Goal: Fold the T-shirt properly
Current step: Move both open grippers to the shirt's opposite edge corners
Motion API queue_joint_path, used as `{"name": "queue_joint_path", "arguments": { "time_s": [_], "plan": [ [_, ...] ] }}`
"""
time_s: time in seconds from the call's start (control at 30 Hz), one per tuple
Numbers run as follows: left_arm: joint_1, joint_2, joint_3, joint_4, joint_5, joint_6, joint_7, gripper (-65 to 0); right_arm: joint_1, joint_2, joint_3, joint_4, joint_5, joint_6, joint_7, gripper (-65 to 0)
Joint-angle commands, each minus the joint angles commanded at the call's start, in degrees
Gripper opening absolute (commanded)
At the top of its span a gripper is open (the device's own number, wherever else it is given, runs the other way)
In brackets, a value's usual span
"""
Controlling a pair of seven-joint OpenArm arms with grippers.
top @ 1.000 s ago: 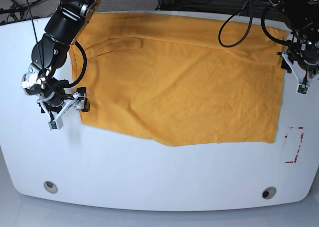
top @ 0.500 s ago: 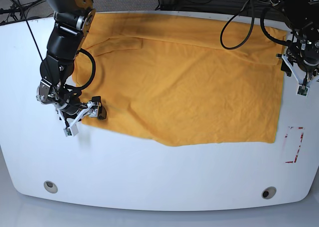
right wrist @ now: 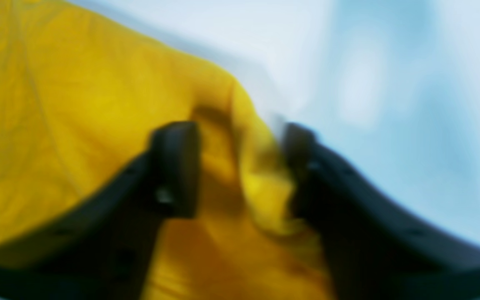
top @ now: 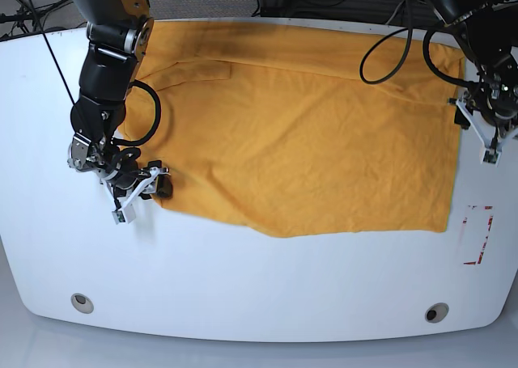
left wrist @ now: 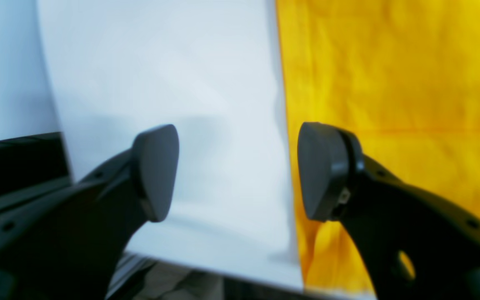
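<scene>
Left wrist view: the left pincer (left wrist: 238, 171) hangs with its jaws spread wide, nothing between them. One dark pad (left wrist: 156, 171) is over the bare white counter (left wrist: 161, 75); the other pad (left wrist: 319, 171) sits over the edge of the orange-yellow T-shirt (left wrist: 390, 83), whose straight edge runs top to bottom just inside it. The picture is slightly blurred.

Right wrist view: heavily blurred. The right pincer (right wrist: 240, 166) has its two dark fingers on either side of a raised fold of the T-shirt (right wrist: 77, 125), at the cloth's corner edge where the pale counter (right wrist: 390, 83) begins. The bunched cloth fills the gap between the jaws, which stand only partly closed around it; whether they pinch it tight I cannot tell.

Base view: the T-shirt (top: 299, 125) lies spread flat across the far half of the counter (top: 243, 287), lightly wrinkled, with a folded sleeve near its upper left. On this view's left the right arm (top: 105, 69) reaches down steeply from the top edge, its wrist bent inward, so the right pincer (top: 150, 184) is at the shirt's lower left corner. On this view's right the left arm (top: 477, 28) comes down from the top corner, cables looping beside it, and the left pincer (top: 481, 125) is at the shirt's right edge. A red-marked rectangle (top: 476, 234) lies on the counter below it.
</scene>
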Motion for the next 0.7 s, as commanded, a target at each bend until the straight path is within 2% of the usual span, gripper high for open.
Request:
{"name": "queue_joint_path", "arguments": {
  "time_s": [0.1,0.17,0.4,0.5,0.53,0.7],
  "plan": [
    [-4.8,-0.3,0.0,-4.1,0.3,0.0,-2.2,-22.4,0.0,0.2,-0.1,0.0,0.0,0.00,-0.1,-61.8],
    [-8.1,-0.3,0.0,-6.9,0.4,0.0,-5.0,-22.4,0.0,0.3,-0.1,0.1,0.0,0.00,-0.4,-64.2],
    [-15.6,-0.3,0.0,-17.8,0.4,0.0,-13.3,-22.4,0.0,1.0,0.0,0.1,0.0,0.00,-0.4,-64.7],
    [-19.2,-0.3,0.1,-23.9,0.4,0.0,-19.1,-22.4,0.0,1.5,-0.1,0.1,0.0,0.00,-0.4,-64.8],
    [-20.5,-0.2,0.1,-27.2,0.4,0.0,-22.2,-22.4,0.0,1.5,-0.1,0.2,0.0,0.00,-0.4,-64.8],
    [-24.2,-0.2,0.1,-37.1,0.4,1.0,-30.5,-22.4,-0.2,1.6,-0.1,1.6,0.0,0.00,-0.5,-64.8]
  ]
}}
